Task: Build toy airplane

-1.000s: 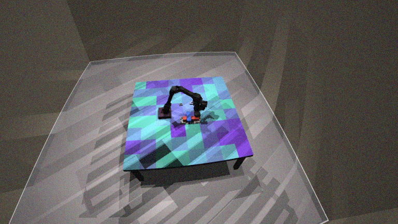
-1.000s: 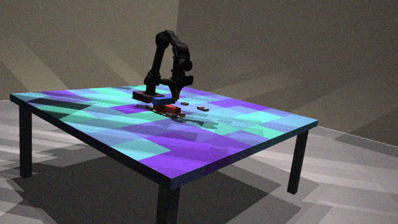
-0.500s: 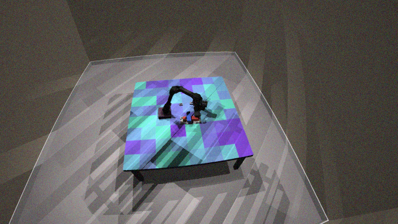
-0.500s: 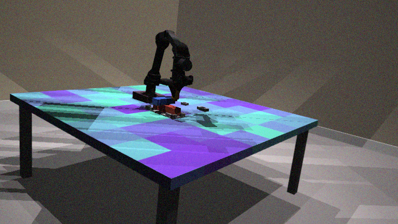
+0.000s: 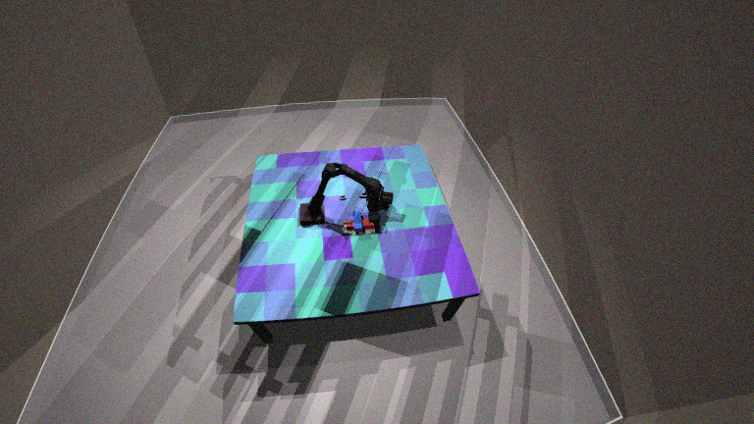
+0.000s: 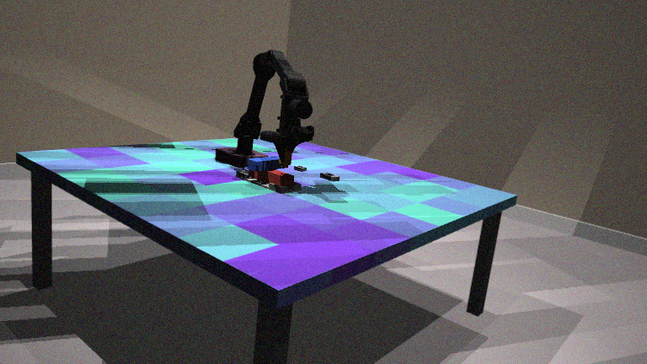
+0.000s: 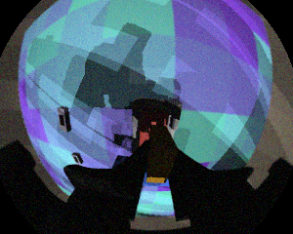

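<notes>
The red fuselage [image 5: 369,224] [image 6: 281,178] [image 7: 144,137] lies low in the grey cradle [image 6: 242,175] [image 7: 172,122]. The blue wing [image 5: 357,220] [image 6: 261,164] lies across the top of the fuselage. How deep its tab sits is hidden. My gripper [image 5: 377,225] [image 6: 285,164] points down beside the wing, over or just behind the fuselage. It is shut on the orange-yellow tail fin [image 6: 286,156] [image 7: 155,179], which is mostly dark in shade. The fin's tab and the tail socket are hidden, so I cannot tell whether they touch.
Two small dark holders with pale edges, one [image 5: 342,197] [image 6: 300,168] [image 7: 77,158] smaller than the other [image 5: 362,194] [image 6: 328,176] [image 7: 63,119], stand on the patterned table [image 5: 422,252] [image 6: 314,264]. The arm's base [image 5: 311,215] [image 6: 227,155] is behind the cradle. Hard shadows cross the table.
</notes>
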